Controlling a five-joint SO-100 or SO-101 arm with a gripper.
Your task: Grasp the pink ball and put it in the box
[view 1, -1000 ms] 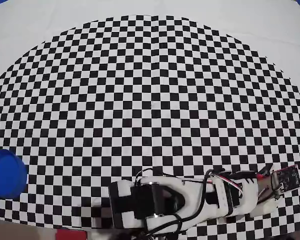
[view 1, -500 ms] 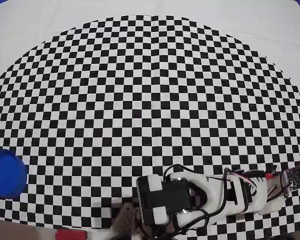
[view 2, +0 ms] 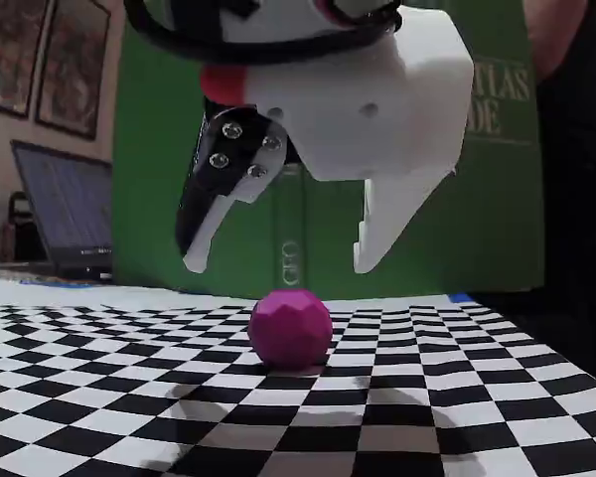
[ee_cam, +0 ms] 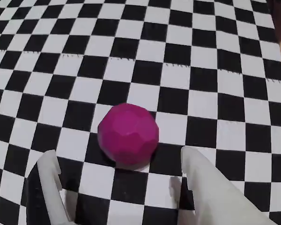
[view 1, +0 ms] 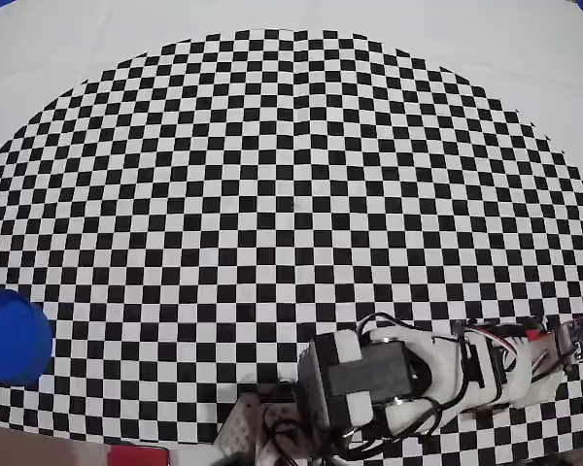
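Observation:
The pink ball (ee_cam: 129, 134) (view 2: 290, 329) rests on the checkered mat, faceted and magenta. My gripper (ee_cam: 117, 161) (view 2: 278, 266) hangs open just above it, the white fingertips (ee_cam: 49, 164) spread wider than the ball and not touching it. In the overhead view the arm (view 1: 408, 383) covers the ball, so it is hidden there. The box (view 1: 13, 337), a round bright-blue cup, stands at the mat's left edge in the overhead view, far from the gripper.
A red piece (view 1: 136, 454) peeks in at the bottom edge of the overhead view. In the fixed view a large green book (view 2: 477, 199) and a laptop (view 2: 65, 214) stand behind the mat.
In the overhead view the arm has swung steadily to the right along the bottom edge. The blue box has not moved.

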